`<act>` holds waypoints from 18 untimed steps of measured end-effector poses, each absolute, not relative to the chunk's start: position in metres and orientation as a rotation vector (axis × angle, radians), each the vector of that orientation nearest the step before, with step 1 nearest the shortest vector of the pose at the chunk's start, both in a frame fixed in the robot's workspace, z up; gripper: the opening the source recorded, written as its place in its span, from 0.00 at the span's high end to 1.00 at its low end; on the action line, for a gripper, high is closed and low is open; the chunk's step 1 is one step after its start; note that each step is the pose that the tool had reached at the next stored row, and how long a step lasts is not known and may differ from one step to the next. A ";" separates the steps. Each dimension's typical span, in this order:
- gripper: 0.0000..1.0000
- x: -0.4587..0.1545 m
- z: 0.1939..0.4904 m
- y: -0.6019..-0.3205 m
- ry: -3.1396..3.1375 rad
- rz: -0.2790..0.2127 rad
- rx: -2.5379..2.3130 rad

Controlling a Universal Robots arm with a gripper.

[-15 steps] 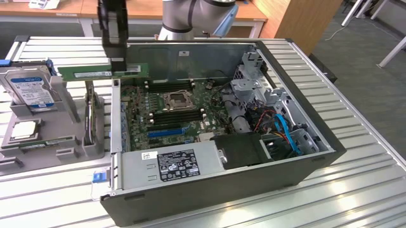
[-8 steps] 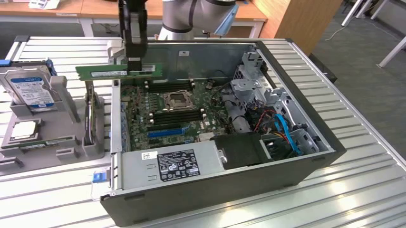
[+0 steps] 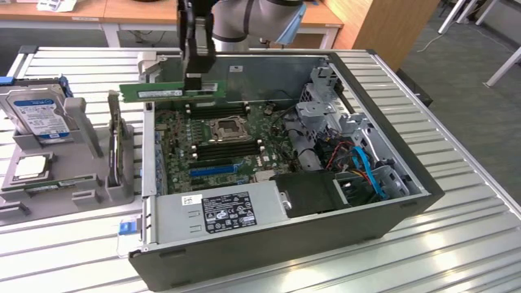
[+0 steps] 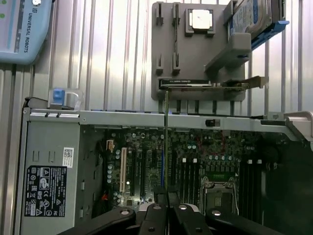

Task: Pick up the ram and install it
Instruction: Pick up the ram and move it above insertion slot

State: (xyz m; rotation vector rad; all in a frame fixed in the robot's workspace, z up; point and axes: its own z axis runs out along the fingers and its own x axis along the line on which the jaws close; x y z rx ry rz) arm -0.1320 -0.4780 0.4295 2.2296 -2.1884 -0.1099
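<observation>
The ram [image 3: 158, 92] is a long thin green stick held level in the air over the far left corner of the open computer case [image 3: 391, 152]. My gripper [image 3: 194, 84] is shut on it near its right end, coming straight down from above. The green motherboard [image 3: 175, 137] lies below, with black memory slots [image 3: 216, 110] just under the stick and more slots [image 3: 229, 150] nearer the front. In the wrist view the ram [image 4: 166, 137] appears edge-on as a thin line running out from my gripper [image 4: 166, 195], above the motherboard [image 4: 195, 147] and beside its memory slots [image 4: 188, 171].
A grey parts holder [image 3: 77, 183] on the exterior view's left carries a blue hard drive [image 3: 36, 113], a processor [image 3: 28, 168] and a dark expansion card [image 3: 114, 143]. The power supply [image 3: 219, 210] fills the case front. A drive cage and cables [image 3: 342, 140] stand at the case's right.
</observation>
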 end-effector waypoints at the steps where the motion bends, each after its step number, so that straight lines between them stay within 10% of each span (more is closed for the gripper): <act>1: 0.88 -0.129 0.430 -0.478 -2.188 -0.111 2.229; 18: 0.88 -0.077 0.430 -0.478 -2.184 -0.119 2.225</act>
